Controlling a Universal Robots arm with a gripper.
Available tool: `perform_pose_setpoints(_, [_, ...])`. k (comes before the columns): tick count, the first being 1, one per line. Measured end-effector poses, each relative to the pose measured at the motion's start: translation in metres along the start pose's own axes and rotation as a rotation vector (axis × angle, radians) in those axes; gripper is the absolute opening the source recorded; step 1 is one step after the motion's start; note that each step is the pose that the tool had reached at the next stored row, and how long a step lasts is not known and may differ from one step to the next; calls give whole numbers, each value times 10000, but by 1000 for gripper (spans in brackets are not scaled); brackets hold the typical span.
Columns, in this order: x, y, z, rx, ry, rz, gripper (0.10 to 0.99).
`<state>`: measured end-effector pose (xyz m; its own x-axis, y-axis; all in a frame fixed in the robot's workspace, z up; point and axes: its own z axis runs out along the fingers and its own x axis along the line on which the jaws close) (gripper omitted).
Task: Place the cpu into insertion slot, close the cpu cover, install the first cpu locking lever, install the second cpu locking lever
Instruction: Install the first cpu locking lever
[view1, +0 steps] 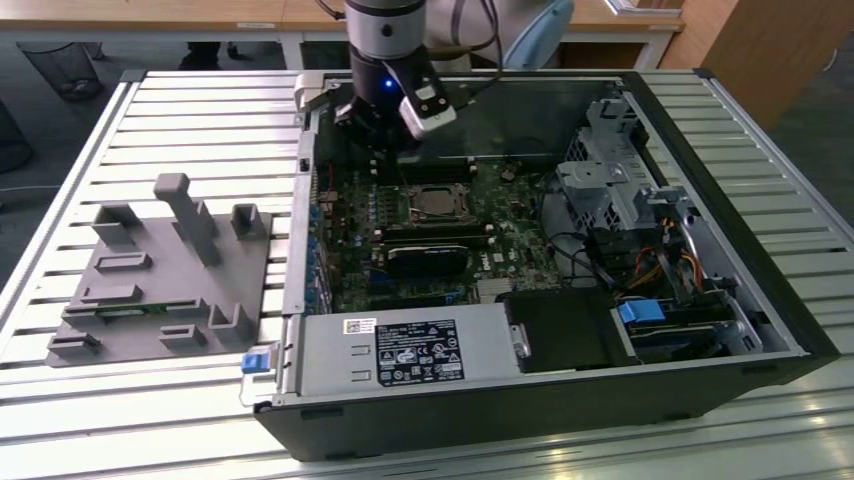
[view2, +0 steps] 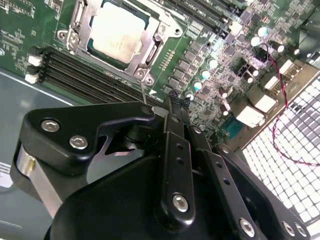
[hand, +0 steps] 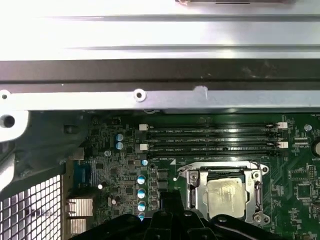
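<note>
The black link-armed gripper is positioned at the far side of the silver-rimmed square insertion slot; it is closed, holding nothing. The silvery-tan square cpu is seated, the thin silver windowed cpu cover lowered; latching is unconfirmed

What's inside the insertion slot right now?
The cpu lies in it, its face showing through the window of the cpu cover. The frame hides its edges; whatever lies beneath the cpu is covered.

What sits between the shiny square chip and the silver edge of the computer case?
In the first wrist view, long black memory slots on the green board lie between the cpu and the case's silver metal rail.
</note>
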<state>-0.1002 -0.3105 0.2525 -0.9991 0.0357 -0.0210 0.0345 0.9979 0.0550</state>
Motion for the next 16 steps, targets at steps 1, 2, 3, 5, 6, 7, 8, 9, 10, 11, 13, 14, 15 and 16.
perform_pose_setpoints(1, [7, 8, 2, 0, 0, -1, 106])
perform_pose_setpoints(2, [14, 15, 4, 0, 0, -2, 106])
perform_pose_setpoints(3, [20, 22, 6, 1, 1, -3, 106])
perform_pose_setpoints(5, [31, 40, 7, 1, 2, -8, 106])
perform_pose_setpoints(6, [34, 48, 8, 0, 1, -11, 106])
perform_pose_setpoints(7, [38, 57, 8, 0, 1, -13, 106])
perform_pose_setpoints(8, [42, 67, 9, 0, 1, -15, 106])
perform_pose_setpoints(9, [47, 77, 10, 0, 1, -17, 106])
perform_pose_setpoints(10, [53, 89, 10, 0, 1, -18, 106])
perform_pose_setpoints(11, [60, 101, 11, 0, 1, -18, 106])
perform_pose_setpoints(13, [67, 122, 12, 0, 0, -17, 106])
perform_pose_setpoints(14, [69, 131, 13, 1, 1, -17, 106])
perform_pose_setpoints(15, [69, 139, 13, 1, 1, -17, 106])
perform_pose_setpoints(16, [69, 143, 14, 1, 1, -18, 106])
